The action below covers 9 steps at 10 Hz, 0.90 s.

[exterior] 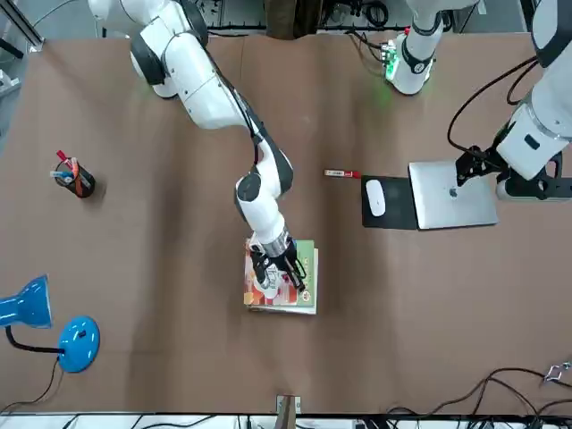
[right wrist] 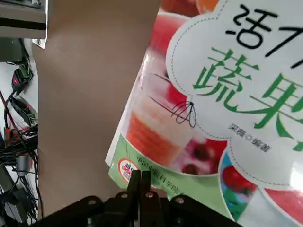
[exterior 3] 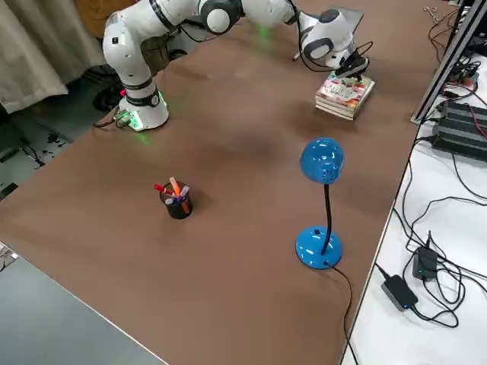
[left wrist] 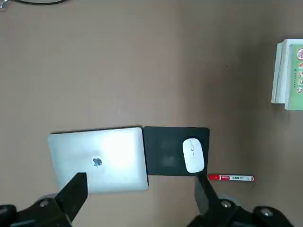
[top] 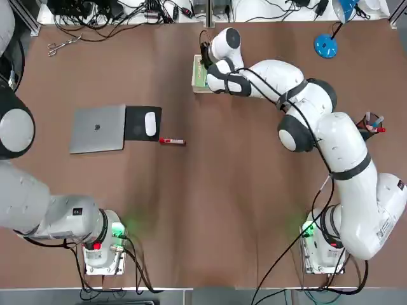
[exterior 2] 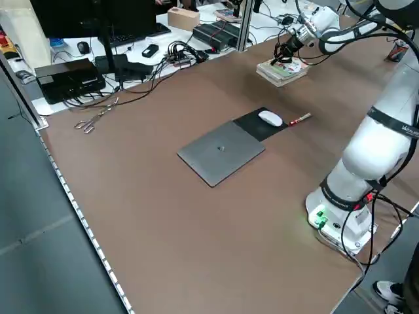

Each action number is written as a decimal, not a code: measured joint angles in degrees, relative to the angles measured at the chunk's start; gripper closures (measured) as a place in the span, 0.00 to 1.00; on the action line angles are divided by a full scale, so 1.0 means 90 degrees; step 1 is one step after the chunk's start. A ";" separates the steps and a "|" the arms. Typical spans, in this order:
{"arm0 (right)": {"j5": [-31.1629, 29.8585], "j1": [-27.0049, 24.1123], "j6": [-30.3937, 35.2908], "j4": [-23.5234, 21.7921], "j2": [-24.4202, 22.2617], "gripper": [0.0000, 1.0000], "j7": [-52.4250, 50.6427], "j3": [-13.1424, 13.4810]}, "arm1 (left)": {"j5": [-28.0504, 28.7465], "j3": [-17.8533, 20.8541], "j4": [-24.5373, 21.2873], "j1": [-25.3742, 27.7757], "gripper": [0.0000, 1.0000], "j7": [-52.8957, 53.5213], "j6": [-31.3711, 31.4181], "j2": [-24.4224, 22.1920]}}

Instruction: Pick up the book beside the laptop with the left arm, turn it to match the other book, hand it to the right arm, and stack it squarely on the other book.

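My left fingers (left wrist: 75,194) are wide, above the laptop (left wrist: 102,161), my right fingers (right wrist: 135,187) closed together at the far book (right wrist: 147,118), which lies upon the other book (exterior: 299,310).

brown table (top: 210,190) | laptop (top: 98,129), mouse pad (top: 137,131), red marker (top: 172,141), pen cup (exterior 3: 177,204), blue lamp (exterior 3: 320,245)

Top view looks straight down on the tbl w/ both arm bases at its bottom edge; front view faces the robot from across, L & R side views look down diagonally. L wrist cam is fairly high over the laptop (left wrist: 98,160), R wrist cam v. close on the book (right wrist: 156,123), whose green band both wrist views share.
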State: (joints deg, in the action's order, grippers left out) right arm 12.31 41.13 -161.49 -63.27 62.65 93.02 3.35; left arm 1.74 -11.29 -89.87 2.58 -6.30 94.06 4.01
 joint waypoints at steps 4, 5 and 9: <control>0.0000 0.0000 0.0001 0.0085 0.0094 0.96 -0.0010 0.0001 | 0.0000 0.0001 0.0000 0.0003 0.00 0.0001 0.0000 0.0001; 0.0000 0.0000 0.0001 0.0104 0.0108 0.96 -0.0012 0.0002 | 0.0000 0.0001 0.0000 0.0003 0.00 0.0001 0.0000 0.0001; 0.0000 0.0000 -0.0001 0.0329 0.0265 0.96 -0.0016 0.0011 | 0.0000 0.0001 0.0000 0.0004 0.00 0.0001 0.0000 0.0002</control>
State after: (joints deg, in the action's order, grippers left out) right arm 12.31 41.13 -161.50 -60.31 65.04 92.87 3.44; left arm 1.74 -11.29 -89.87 2.62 -6.29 94.06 4.02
